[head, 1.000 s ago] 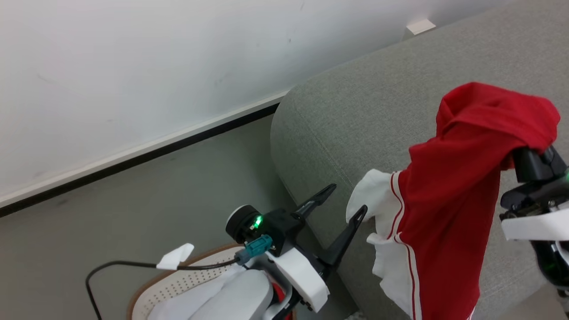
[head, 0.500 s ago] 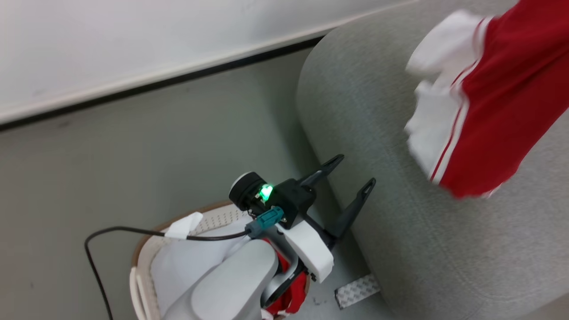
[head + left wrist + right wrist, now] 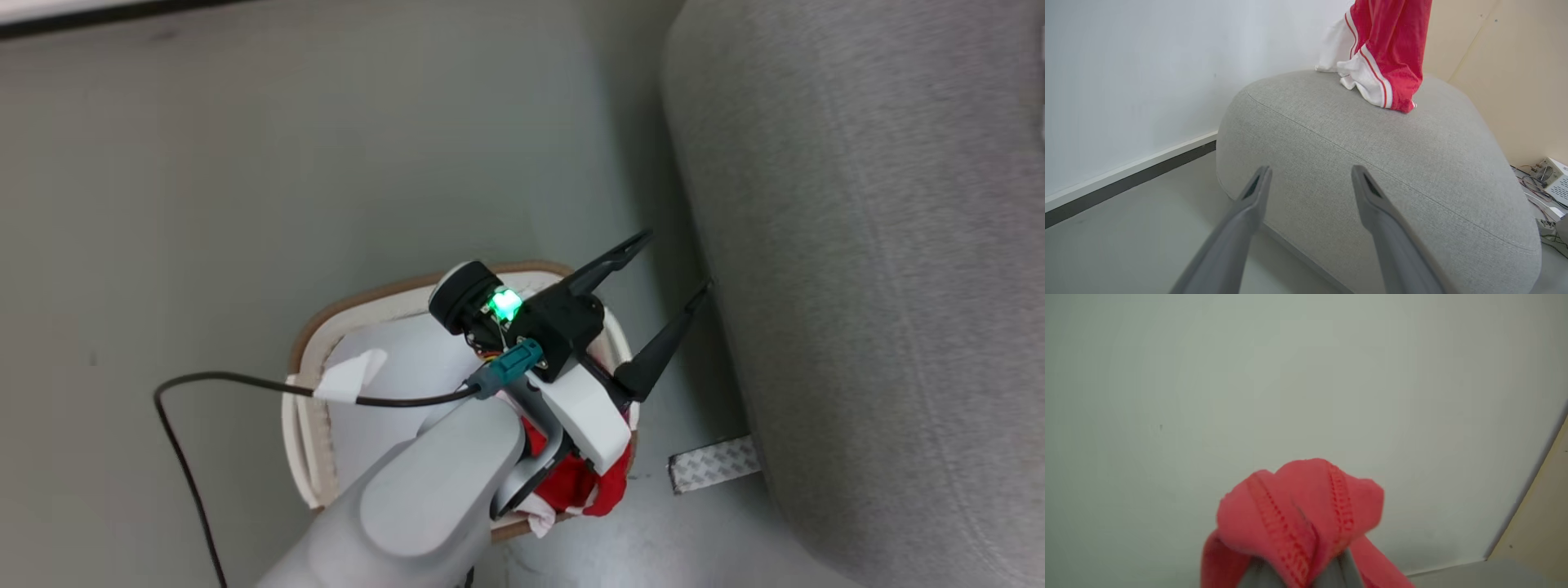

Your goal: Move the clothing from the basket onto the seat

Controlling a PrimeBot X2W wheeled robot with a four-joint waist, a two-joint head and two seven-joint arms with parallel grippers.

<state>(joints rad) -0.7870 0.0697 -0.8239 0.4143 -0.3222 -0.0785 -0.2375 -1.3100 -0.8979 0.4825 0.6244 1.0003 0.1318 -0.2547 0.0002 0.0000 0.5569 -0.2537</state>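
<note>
Left wrist view | seat (image 3: 1433,163): rounded grey fabric, seamed | garment (image 3: 1396,41): red

Three cameras, three headings.
My head camera looks almost straight down, fairly near, on the basket (image 3: 302,425) and the edge of the seat (image 3: 857,245) beside it. My left wrist camera sits low and faces across that same seat toward the wall (image 3: 1126,81), catching the red garment (image 3: 1392,49) far off; my right wrist camera sees that garment at very close range, wall behind.
</note>
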